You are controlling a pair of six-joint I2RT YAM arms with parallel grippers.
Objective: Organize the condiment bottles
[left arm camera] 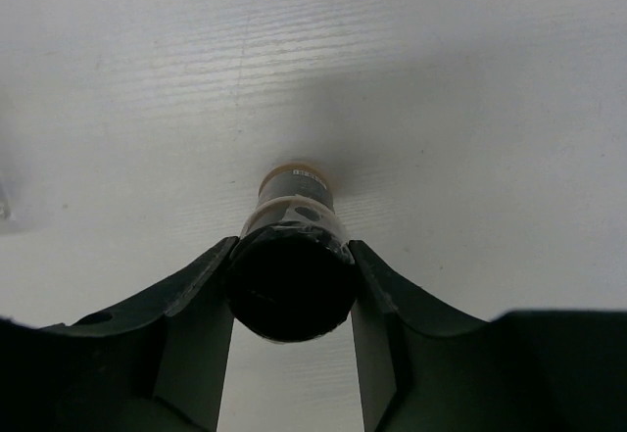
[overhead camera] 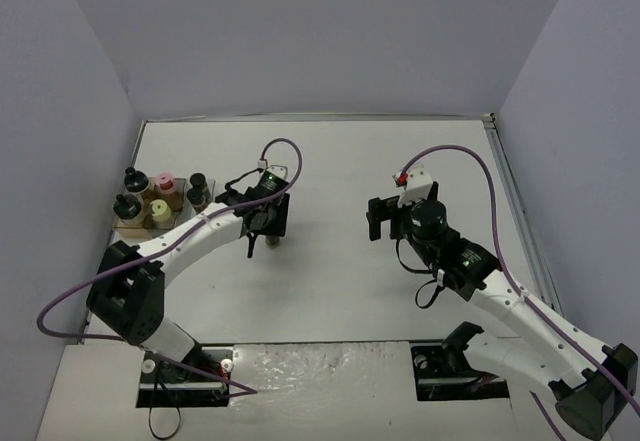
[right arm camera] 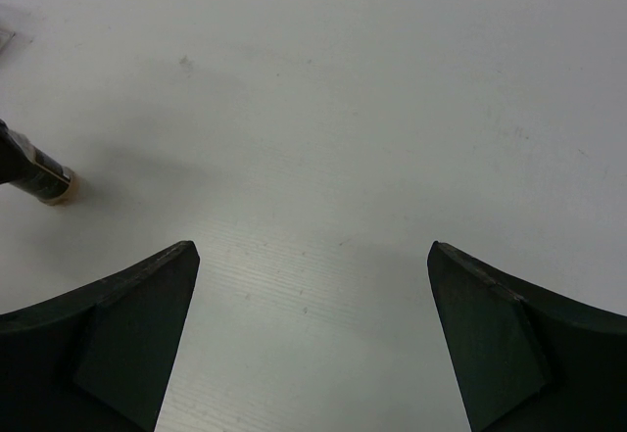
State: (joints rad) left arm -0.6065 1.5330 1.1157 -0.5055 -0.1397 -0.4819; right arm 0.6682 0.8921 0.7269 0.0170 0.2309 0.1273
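My left gripper (overhead camera: 264, 240) is shut on a clear black-capped jar with dark and tan contents (overhead camera: 275, 239), upright in the middle-left of the table. In the left wrist view its fingers (left arm camera: 201, 295) press both sides of the cap (left arm camera: 292, 280); the jar's base (left arm camera: 297, 175) is at or just above the surface. Several more jars stand in the clear tray (overhead camera: 120, 223) at the left: four black-capped (overhead camera: 131, 178), one pink-capped (overhead camera: 165, 182) and one pale-yellow-capped (overhead camera: 161, 210). My right gripper (overhead camera: 378, 219) is open and empty (right arm camera: 312, 251) over bare table.
The held jar's lower part (right arm camera: 44, 179) shows at the left edge of the right wrist view. Grey walls close the table at the back and both sides. A purple cable loops over each arm (overhead camera: 290, 151).
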